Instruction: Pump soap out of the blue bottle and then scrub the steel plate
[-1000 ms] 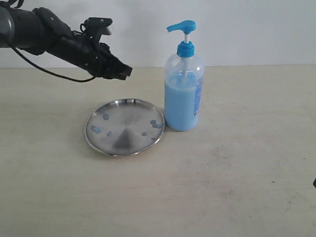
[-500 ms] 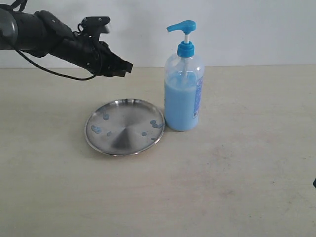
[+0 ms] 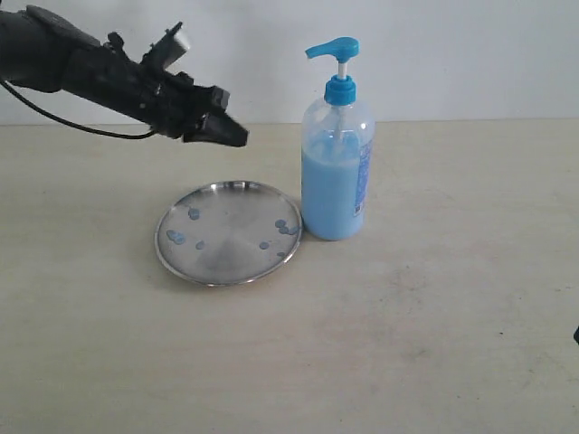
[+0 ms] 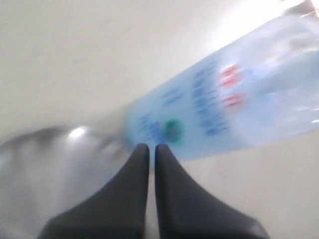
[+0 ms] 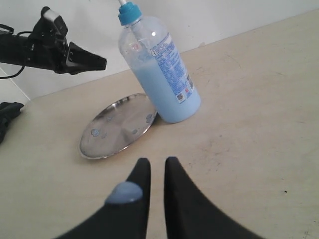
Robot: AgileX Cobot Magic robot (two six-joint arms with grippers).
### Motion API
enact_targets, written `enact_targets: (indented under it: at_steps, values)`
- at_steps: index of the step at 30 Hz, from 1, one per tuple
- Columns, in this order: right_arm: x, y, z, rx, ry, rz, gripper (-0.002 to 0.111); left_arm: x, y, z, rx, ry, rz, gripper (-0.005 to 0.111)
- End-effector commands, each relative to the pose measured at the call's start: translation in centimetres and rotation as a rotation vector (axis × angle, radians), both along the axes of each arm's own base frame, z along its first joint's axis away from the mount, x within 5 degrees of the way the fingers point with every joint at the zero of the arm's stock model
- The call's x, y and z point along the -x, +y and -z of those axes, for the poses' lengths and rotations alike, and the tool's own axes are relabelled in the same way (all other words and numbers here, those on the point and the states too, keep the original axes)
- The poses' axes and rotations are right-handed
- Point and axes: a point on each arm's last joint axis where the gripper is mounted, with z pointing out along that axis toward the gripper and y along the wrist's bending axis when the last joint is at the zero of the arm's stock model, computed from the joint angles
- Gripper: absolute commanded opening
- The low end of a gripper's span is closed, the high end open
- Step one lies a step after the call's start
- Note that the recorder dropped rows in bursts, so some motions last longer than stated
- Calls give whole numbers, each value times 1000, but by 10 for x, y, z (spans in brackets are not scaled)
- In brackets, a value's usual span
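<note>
The blue bottle [image 3: 336, 167] stands upright mid-table, its blue pump head [image 3: 333, 47] raised, with light blue soap [image 3: 329, 194] filling most of it. The steel plate [image 3: 228, 232] lies flat just left of it, nearly touching, dotted with small blue drops. My left gripper [image 3: 231, 136] hovers above the plate's far edge, left of the bottle, shut and empty; its wrist view shows the blurred bottle [image 4: 224, 104] past the fingertips [image 4: 140, 149]. My right gripper [image 5: 157, 162] is shut on nothing, well above the table short of the plate [image 5: 117, 127] and bottle [image 5: 162, 69]. A blob of soap [image 5: 124, 193] sits on one finger.
The beige table [image 3: 434, 316] runs wide to the right and front of the bottle. A white wall [image 3: 452, 54] stands behind. A dark cable [image 3: 90, 134] trails from the left arm. Another dark object [image 5: 7, 112] shows at the right wrist view's edge.
The left arm has rolled its wrist and its gripper has shifted slightly right toward the bottle, staying above the plate's far edge. Bottle and plate have not moved.
</note>
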Motion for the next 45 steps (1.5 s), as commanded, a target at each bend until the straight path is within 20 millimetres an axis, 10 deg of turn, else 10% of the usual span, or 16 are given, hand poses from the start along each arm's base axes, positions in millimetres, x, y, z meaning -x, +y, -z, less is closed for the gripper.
enact_targets:
  at_steps: [1, 7, 12, 19, 22, 26, 32, 36, 41, 45]
  values:
    - [0, 0, 0, 9, -5, 0, 0, 23, -14, 7, 64, 30, 304, 4]
    - [0, 0, 0, 9, -5, 0, 0, 18, 25, 31, -537, -28, 316, 4]
    - [0, 0, 0, 9, -5, 0, 0, -10, 7, 29, -287, -66, -81, 4]
    - [0, 0, 0, 9, -5, 0, 0, 22, 13, 49, -423, 19, 389, 4]
    - [0, 0, 0, 9, -5, 0, 0, 7, 36, 53, -591, 142, 25, 4]
    - [0, 0, 0, 9, -5, 0, 0, -11, 34, 60, -394, 290, -425, 4]
    - [0, 0, 0, 9, -5, 0, 0, 27, -4, 47, -116, 57, 414, 4]
    - [0, 0, 0, 9, -5, 0, 0, 30, 5, 45, -235, 50, 457, 4]
    - [0, 0, 0, 9, -5, 0, 0, -15, 17, 44, -308, 12, -206, 4]
    - [0, 0, -1, 8, -7, 1, 0, -18, 13, 36, -222, -11, -220, 4]
